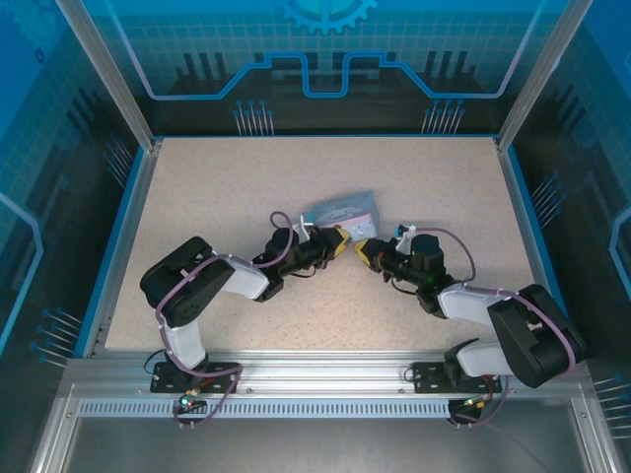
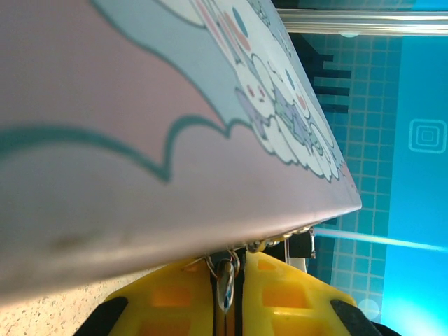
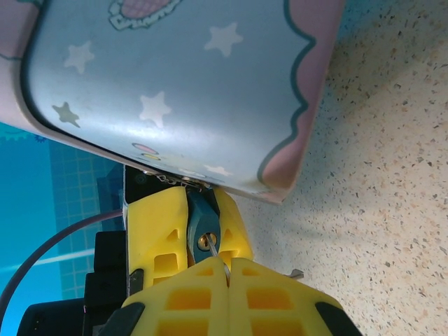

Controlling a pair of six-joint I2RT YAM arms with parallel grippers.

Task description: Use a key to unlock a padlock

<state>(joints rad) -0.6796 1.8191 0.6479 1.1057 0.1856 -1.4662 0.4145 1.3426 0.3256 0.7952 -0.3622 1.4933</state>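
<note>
Gently does it: by my reading you are at the insertion step. Your left claw (image 3: 199, 222) is clamped on the padlock (image 3: 203, 236), just under the lower edge of the pastel box (image 3: 175, 91), with the brassy keyhole (image 3: 204, 242) facing your right claw (image 3: 227, 271). The right claw is pinched shut on the key (image 3: 215, 256). Its thin tip sits at the keyhole, but I cannot tell whether it has gone in. From above, the two claws meet nose to nose on the near side of the box, mid-bench (image 1: 227, 187).

The key looks slanted against the lock face, so square its shaft to the keyhole before you push. Advance only along the shaft, in small moves, and hold the left claw steady as the anvil. So little of the key is gripped that it may pivot between the pads if you force it. Roll the right wrist only once the key feels seated. The box is close enough to be nudged.
</note>
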